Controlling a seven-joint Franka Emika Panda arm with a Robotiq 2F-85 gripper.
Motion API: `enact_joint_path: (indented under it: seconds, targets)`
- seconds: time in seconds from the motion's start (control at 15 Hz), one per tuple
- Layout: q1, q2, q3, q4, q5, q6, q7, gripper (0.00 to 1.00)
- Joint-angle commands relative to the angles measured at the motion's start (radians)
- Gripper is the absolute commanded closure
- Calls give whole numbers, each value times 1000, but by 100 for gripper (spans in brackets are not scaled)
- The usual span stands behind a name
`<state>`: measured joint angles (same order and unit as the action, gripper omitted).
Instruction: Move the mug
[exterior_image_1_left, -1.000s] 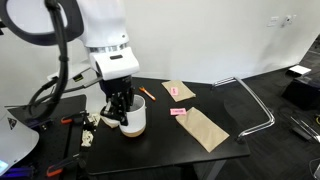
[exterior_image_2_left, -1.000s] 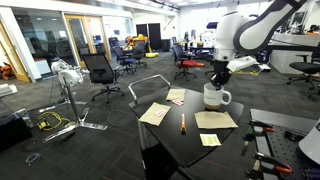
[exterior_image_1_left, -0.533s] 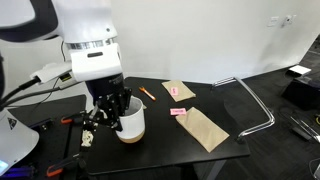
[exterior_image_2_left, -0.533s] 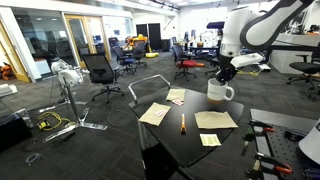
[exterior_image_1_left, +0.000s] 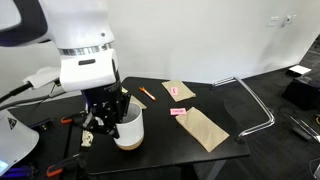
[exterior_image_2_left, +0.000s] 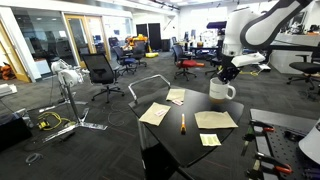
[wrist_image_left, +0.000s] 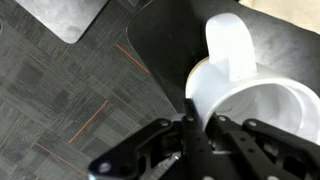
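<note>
Mug (exterior_image_1_left: 131, 129) held at its rim by the gripper (exterior_image_1_left: 112, 118), near the edge of the black table (exterior_image_1_left: 190, 145).

The fingers are seen closed narrowly on the white rim in the wrist view, where the gripper (wrist_image_left: 205, 128) is cut off by the lower edge and the mug (wrist_image_left: 250, 85) by the right edge. The near side of the mug is partly hidden by the fingers in an exterior view. Whether its base touches the table cannot be told. Any print on the brown paper (exterior_image_1_left: 205, 128) and the pink scrap (exterior_image_1_left: 179, 112) is too small to be read.
</note>
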<state>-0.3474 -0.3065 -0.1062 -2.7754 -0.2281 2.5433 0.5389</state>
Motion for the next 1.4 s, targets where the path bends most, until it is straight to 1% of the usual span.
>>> enact_joint_path:
  seconds: [0.0,0.4,0.87,0.93,1.0,1.07,1.13,1.27,1.33]
  targets:
    - [-11,-9,4,0,21,-10,-2,97]
    - [-2,17,-4,-2,42,-9,-19,97]
    - [2,41,-6,-3,39,-8,-16,97]
    - [2,39,-4,-3,37,-11,-14,65]
    - [2,38,-3,-3,36,-11,-12,63]
    - [2,35,-1,-3,33,-13,-10,57]
    - [2,32,0,-2,31,-14,-8,49]
    - [2,24,4,-1,26,-19,-4,35]
    - [2,20,6,0,24,-22,-2,27]
